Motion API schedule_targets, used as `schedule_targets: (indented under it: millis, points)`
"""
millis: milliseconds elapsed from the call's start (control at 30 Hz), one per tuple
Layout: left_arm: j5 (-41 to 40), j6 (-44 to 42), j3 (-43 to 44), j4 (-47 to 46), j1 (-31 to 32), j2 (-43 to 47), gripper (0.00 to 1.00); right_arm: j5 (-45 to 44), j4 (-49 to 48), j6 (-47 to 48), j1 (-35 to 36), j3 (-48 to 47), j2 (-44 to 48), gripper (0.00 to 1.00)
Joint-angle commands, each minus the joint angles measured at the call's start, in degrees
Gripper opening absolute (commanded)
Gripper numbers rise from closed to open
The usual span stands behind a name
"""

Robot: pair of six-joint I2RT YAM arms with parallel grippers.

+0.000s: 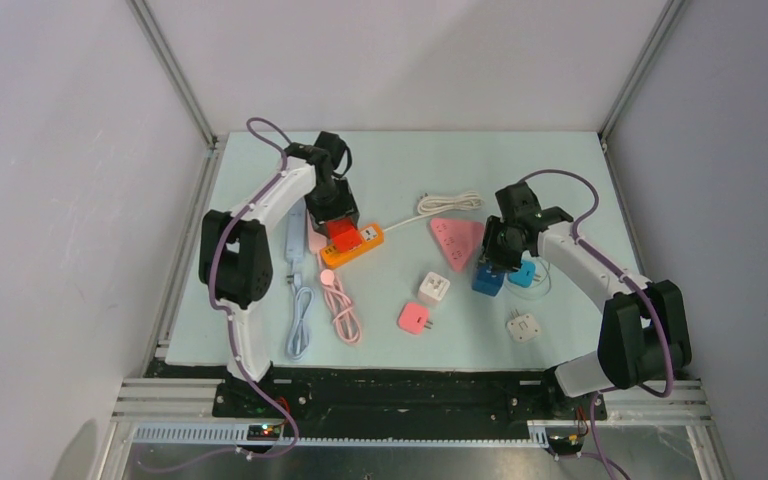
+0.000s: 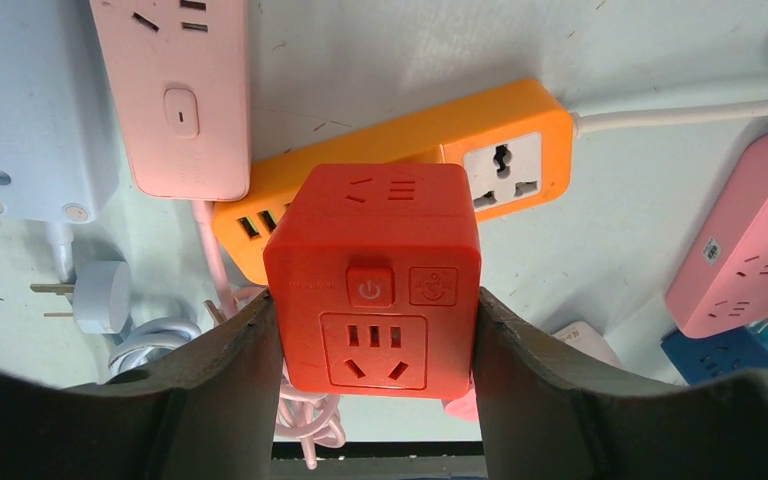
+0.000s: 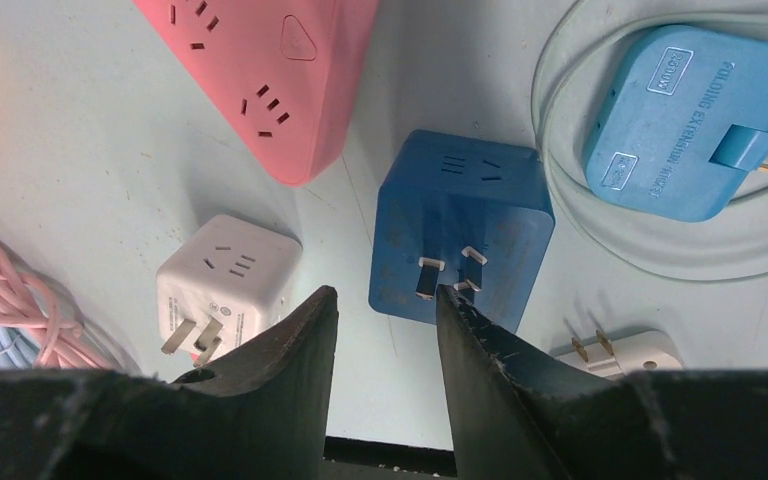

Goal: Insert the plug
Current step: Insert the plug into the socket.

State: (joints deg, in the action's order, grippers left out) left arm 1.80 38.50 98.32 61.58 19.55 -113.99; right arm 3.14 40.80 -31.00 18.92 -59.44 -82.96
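Both jaws of the left gripper (image 2: 375, 300) clamp the red cube (image 2: 372, 270) over the orange strip's (image 2: 410, 135) left end, the strip running rightward, while the right gripper (image 3: 385, 293) hangs half-open over the blue cube's (image 3: 460, 210) upturned prongs.

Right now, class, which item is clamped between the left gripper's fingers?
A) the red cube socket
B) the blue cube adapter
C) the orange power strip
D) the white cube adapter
A: the left wrist view shows the left gripper closed against both sides of the red cube socket.
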Motion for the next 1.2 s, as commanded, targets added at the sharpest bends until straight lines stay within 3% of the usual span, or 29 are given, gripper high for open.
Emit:
schedule_targets:
  millis: [0, 233, 567, 767, 1167]
  points:
    - [-3.26, -0.05, -0.5, -0.79, 0.93, -0.31, 0.0, 0.29, -0.54, 0.58, -0.31, 0.33, -0.15, 0.45]
    - [-8.89, 5.96, -3.48, -0.82, 3.49, 1.5, 0.0, -0.22, -0.7, 0.26, -0.39, 0.79, -0.45, 0.45]
    - [-5.52, 15.78, -5.41, -0.8, 6.2, 1.65, 0.0, -0.61, -0.66, 0.05, -0.89, 0.91, -0.07, 0.45]
    - [-9.4, 20.48, -6.05, -0.77, 6.17, 2.44, 0.0, -1.05, -0.26, -0.11, -1.36, 0.91, 0.35, 0.45]
    - [-17.79, 14.43, -5.53, -0.74, 8.29, -2.14, 0.0, -2.05, 0.5, -0.03, -1.66, 0.96, 0.77, 0.45]
